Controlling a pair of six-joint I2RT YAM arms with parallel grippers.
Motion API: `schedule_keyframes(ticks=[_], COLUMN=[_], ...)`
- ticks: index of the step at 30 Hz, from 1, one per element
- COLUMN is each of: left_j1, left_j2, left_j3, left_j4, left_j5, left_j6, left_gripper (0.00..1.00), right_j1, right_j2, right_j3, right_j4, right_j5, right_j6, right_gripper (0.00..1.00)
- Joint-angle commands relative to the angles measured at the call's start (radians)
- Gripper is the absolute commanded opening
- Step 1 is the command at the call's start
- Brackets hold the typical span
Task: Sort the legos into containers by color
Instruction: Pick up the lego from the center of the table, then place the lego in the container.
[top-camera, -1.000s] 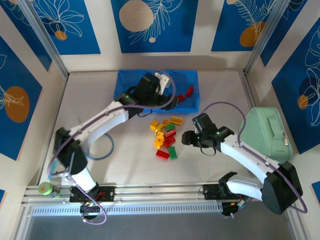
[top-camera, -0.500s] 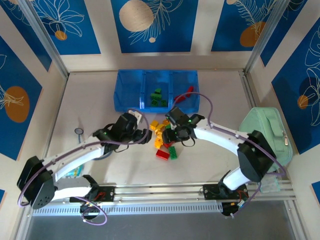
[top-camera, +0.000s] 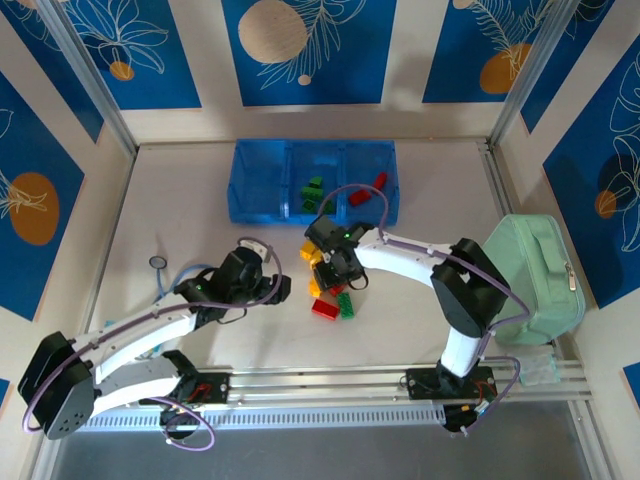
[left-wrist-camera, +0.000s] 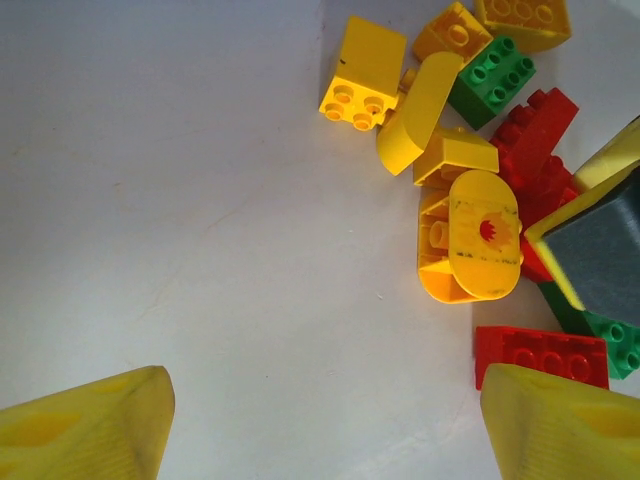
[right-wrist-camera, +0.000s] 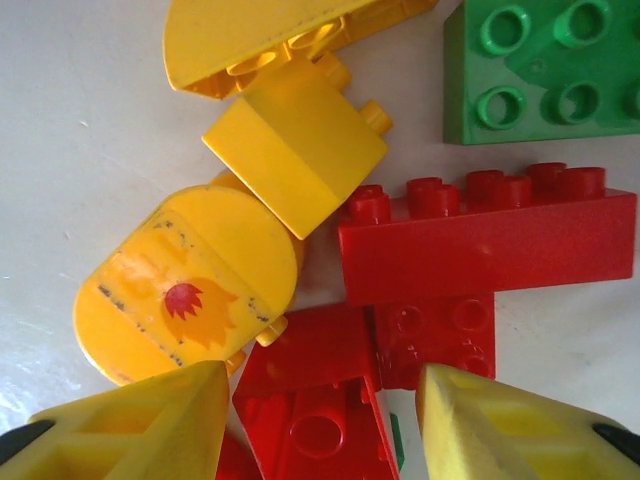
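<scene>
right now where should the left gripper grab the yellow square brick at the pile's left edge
Take the yellow brick by its two smooth side faces, from above, not the studded end. It lies tipped at the edge of the pile: bare table on its left, a curved yellow piece close on its right, so that side will likely be tight.

Left gripper (top-camera: 284, 288) has left the tray (top-camera: 258, 190) for the legos (top-camera: 324, 308); right gripper (top-camera: 336, 272) now hangs over them

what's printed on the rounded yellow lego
The rounded yellow lego bears a red-and-orange flame; right wrist view.
</scene>
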Motion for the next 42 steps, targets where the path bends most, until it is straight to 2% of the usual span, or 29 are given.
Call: schedule_keyframes(ticks=[1, 5, 11, 16, 21, 25, 33, 42], left_j1=[-0.001, -0.001, -0.002, -0.001, -0.005, -0.019, -0.094, -0.202], left_j2=[-0.012, -0.004, -0.013, -0.012, -0.011, -0.024, -0.069, -0.081], left_j3=[-0.016, -0.016, -0.017, -0.027, -0.032, -0.035, -0.063, -0.102], left_j4=[0.033, 0.039, 0.032, 0.043, 0.050, 0.038, -0.011, -0.011], left_j5=[-0.011, -0.003, -0.015, 0.002, 0.016, 0.006, -0.037, -0.069], left_j6=[-0.021, -0.025, -0.022, -0.018, -0.026, -0.026, -0.054, -0.118], left_gripper=[0.80, 0.80, 0.80, 0.80, 0.80, 0.79, 0.79, 0.79], right_j1=[0.020, 0.039, 0.052, 0.022, -0.083, -0.208, -0.421, -0.509], right_j2=[0.034, 0.059, 0.022, -0.061, -0.121, -0.109, 0.076, 0.299], right_j3=[0.030, 0.041, 0.038, 0.053, 0.124, 0.217, 0.457, 0.701], right_j4=[-0.058, -0.072, -0.086, -0.087, -0.114, -0.149, -0.160, -0.229], right_j5=[0.047, 0.072, 0.102, 0.089, 0.073, 0.065, -0.015, -0.009], right_j6=[-0.010, 0.000, 0.018, 0.005, -0.024, -0.038, -0.086, -0.123], right_gripper=[0.50, 0.44, 0.28, 0.27, 0.27, 0.27, 0.27, 0.28])
